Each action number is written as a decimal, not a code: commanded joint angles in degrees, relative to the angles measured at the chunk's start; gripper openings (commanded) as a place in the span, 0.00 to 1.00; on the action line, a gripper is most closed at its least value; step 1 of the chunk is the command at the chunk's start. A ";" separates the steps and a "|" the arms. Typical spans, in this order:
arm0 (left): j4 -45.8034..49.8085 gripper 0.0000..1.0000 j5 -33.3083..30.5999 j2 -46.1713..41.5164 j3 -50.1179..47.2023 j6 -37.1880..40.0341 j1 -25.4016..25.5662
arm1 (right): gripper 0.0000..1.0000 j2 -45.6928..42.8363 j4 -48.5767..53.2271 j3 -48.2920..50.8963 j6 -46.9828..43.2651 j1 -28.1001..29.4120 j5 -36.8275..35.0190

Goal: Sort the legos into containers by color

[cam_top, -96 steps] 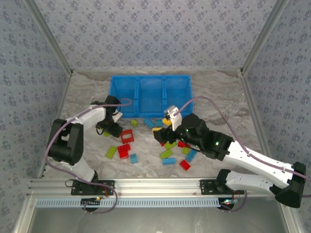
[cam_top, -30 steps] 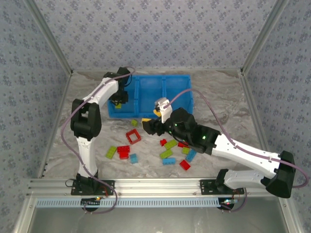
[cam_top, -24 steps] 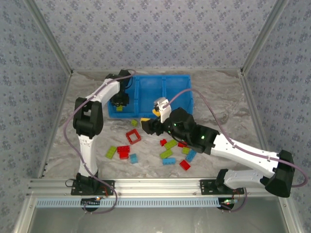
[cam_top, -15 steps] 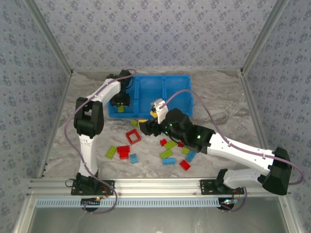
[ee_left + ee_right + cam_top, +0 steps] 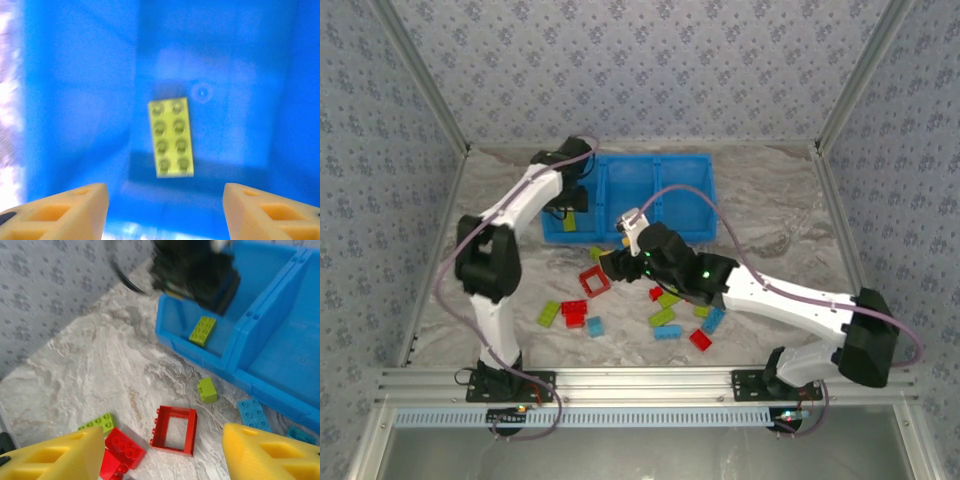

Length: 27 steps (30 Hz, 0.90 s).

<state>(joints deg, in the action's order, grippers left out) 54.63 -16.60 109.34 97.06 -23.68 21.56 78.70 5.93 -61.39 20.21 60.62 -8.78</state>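
— Left side?
— My left gripper (image 5: 164,196) hangs over the bin's (image 5: 685,190) left compartment, jaws apart, holding nothing. A green brick (image 5: 170,137) lies flat inside.
— And the right?
— My right gripper (image 5: 162,440), jaws wide and empty, hovers above the red frame (image 5: 174,429) on the table (image 5: 100,370).

I see the table (image 5: 770,200): grey-white marbled top, wall to wall. The back wall (image 5: 640,70) has blue-grey wallpaper with a small repeated flower print. The left wall (image 5: 370,200) and right wall (image 5: 910,200) have the same paper. My right wrist view has the same marbling meeting the same paper. Silver metal posts stand at the back corners, the left post (image 5: 424,75) and right post (image 5: 858,75), both slanting outward toward the top from above. At the near edge a slotted aluminium rail (image 5: 640,385) runs across the table, with a plain grey strip (image 5: 640,450) below it.
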 commanded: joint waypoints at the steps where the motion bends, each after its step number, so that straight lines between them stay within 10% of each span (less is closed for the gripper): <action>1: -2.36 0.64 -1.82 -17.81 -7.96 -5.86 0.62 | 0.61 5.06 5.55 -3.70 2.72 -0.15 1.05; 14: -7.14 0.67 18.19 -64.04 -37.36 -11.73 17.22 | 0.42 30.55 19.51 -21.00 5.01 -2.28 7.35; 27: -7.87 0.69 22.15 -70.46 -38.79 -12.81 19.27 | 0.32 40.61 23.40 -27.38 5.35 -3.62 6.24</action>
<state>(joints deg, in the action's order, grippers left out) 48.12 3.40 38.59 57.80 -35.97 40.53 117.95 26.83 -86.61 24.91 57.43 -1.69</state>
